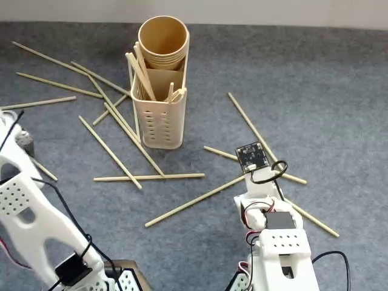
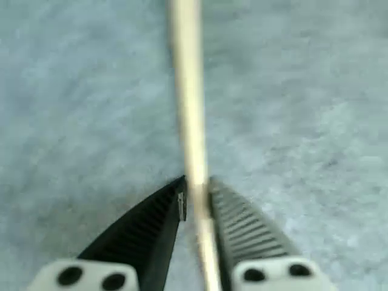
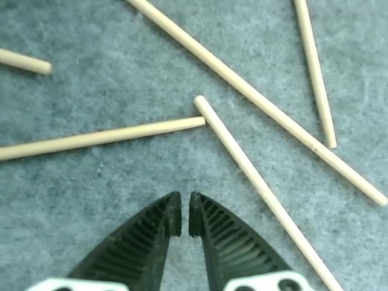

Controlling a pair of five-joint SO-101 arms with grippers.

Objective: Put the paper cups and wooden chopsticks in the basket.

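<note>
1. Lying loose around the basket (image 1: 159, 124) are many chopsticks (image 1: 148, 177), spread over the left, near and right parts of the desk (image 1: 339, 73). Several cross one another just left of the basket.
2. Cups (image 1: 163, 37) sit stacked in the basket's far part, and a few chopsticks stand in its near part.
3. At the left side, the left gripper (image 2: 195, 189) has its fingers (image 2: 151, 224) pinched on one chopstick (image 2: 189, 103), which runs out between them over the cloth.
4. At the near right, the right gripper (image 3: 181, 209) hangs low, fingers (image 3: 230, 242) almost together with a slim gap and nothing in it. Chopstick ends lie just beyond the tips, apart from them.
5. From above, the camera board (image 1: 251, 156) on the right arm (image 1: 285, 248) covers that arm's fingers. The left arm (image 1: 24, 206) is cut off at the edge.
6. Grey felt-like cloth (image 1: 200, 248) covers the desk, and a pale strip (image 1: 242, 11) runs along its far edge.
</note>
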